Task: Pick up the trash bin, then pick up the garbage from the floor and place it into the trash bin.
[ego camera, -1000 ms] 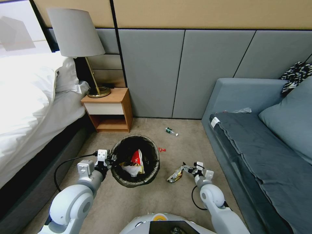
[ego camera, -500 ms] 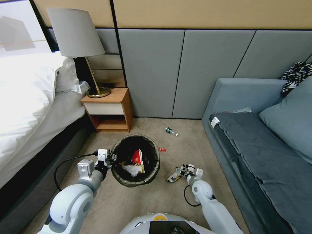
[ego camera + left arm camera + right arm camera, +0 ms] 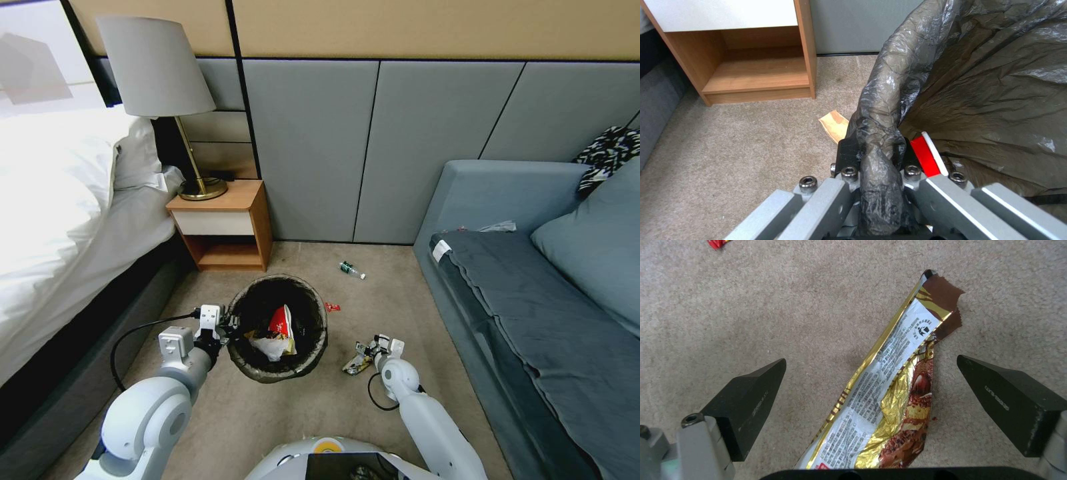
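The right gripper (image 3: pixel 871 396) hangs low over the floor (image 3: pixel 751 306) with its jaws spread wide, one finger on each side of a gold-and-brown snack wrapper (image 3: pixel 889 390). The wrapper lies flat on the carpet just right of the trash bin (image 3: pixel 277 363). Its long axis runs roughly along the gripper's line of sight, so the fingers straddle it across its narrow width. The torn brown end points away from the gripper, slanted toward one finger.

To grasp well: descend until the fingertips meet the carpet, then close across the width, gathering the foil into a ridge. Flat film is likely to slip if the closure begins too high.

The left gripper (image 3: pixel 873 160) is clamped on the bag-covered rim of the bin, beside the nightstand (image 3: pixel 223 223). Keep it steady.
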Motion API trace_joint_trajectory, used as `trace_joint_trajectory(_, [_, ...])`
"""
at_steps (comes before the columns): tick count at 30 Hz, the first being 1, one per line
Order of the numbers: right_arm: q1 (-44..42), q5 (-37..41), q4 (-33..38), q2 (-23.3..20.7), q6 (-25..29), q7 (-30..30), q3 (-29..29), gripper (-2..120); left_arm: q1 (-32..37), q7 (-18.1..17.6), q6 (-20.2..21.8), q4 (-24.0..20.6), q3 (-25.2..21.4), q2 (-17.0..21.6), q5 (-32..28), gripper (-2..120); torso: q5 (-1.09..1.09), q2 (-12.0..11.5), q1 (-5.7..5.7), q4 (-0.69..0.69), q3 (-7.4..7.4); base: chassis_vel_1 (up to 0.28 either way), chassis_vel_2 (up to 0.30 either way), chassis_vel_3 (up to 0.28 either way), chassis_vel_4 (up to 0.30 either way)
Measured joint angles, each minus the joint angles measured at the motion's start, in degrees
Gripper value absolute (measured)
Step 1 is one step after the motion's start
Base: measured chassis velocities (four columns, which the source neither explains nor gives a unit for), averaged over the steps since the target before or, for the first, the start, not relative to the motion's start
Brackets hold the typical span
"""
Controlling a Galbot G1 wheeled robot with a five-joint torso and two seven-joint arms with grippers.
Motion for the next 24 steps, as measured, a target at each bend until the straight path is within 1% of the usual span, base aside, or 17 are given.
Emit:
trace_joint_trajectory(6, [0.52, -0.08, -1.2, 0.27, 0.08, -0.57, -0.08, 100, -0.17, 0.0, 0.0, 0.29, 0.14, 0.1, -0.05, 1, 0.0, 0.0, 0.0, 0.0, 0.0, 0.0, 0.0, 0.0, 0.0])
trace_joint_trajectory(13, [1.5, -1.01, -4.49, 0.95, 0.71, -1.86, -0.28, 100, -0.54, 0.02, 0.0, 0.94, 0.33, 0.29, -0.1, 1, 0.01, 0.0, 0.0, 0.0, 0.0, 0.0, 0.0, 0.0, 0.0])
trace_joint_trajectory(20, [1.52, -1.55, -5.09, 1.18, 0.88, -3.06, -0.28, 99, -0.8, 0.05, 0.0, 1.26, 0.57, 0.42, -0.11, 1, 0.01, 0.0, 0.0, 0.01, 0.0, 0.0, 0.0, 0.0, 0.0])
trace_joint_trajectory(22, [1.32, -1.73, -5.14, 1.26, 0.88, -3.42, -0.27, 89, -0.88, 0.07, 0.0, 1.39, 0.67, 0.44, -0.12, 1, 0.01, 0.0, 0.0, 0.0, 0.0, 0.0, 0.0, 0.0, 0.0])
trace_joint_trajectory(24, [1.27, -1.75, -5.14, 1.27, 0.88, -3.51, -0.26, 87, -0.89, 0.07, 0.0, 1.41, 0.68, 0.44, -0.12, 1, 0.01, 0.0, 0.0, 0.0, 0.0, 0.0, 0.0, 0.0, 0.0])
